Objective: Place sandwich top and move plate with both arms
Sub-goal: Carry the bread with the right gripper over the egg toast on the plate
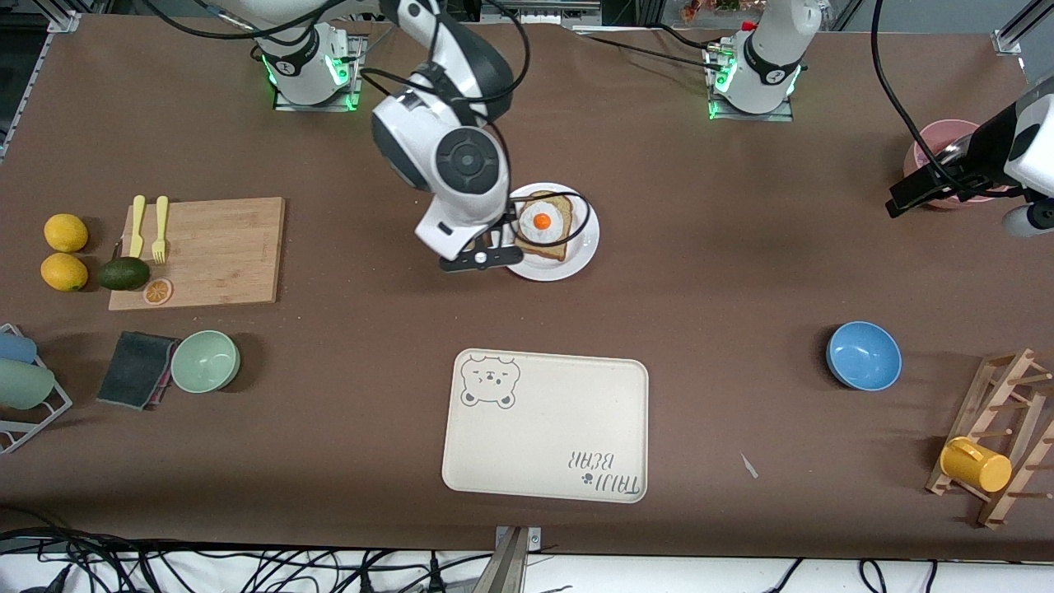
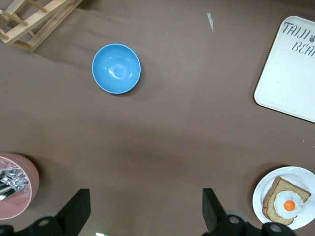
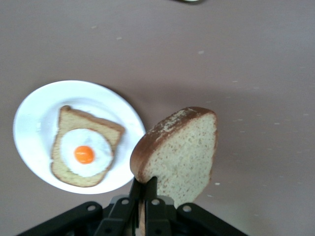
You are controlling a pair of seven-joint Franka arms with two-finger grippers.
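Front view hides sandwich top (image 3: 177,157) — under right pincer (image 3: 145,196).

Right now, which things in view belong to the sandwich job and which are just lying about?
In the job: sandwich top, held in the shut right gripper beside the plate; egg slice on the plate; open left gripper, waiting.

Lying about: bear tray, blue bowl, green bowl, cutting board.

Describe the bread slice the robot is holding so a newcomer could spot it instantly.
Find the small white plate in the middle of the table, nearer the robots than the bear-print tray. Just beside its rim, the right gripper pinches the sandwich top on edge in the air. Unlike the slice on the plate, it carries no fried egg.
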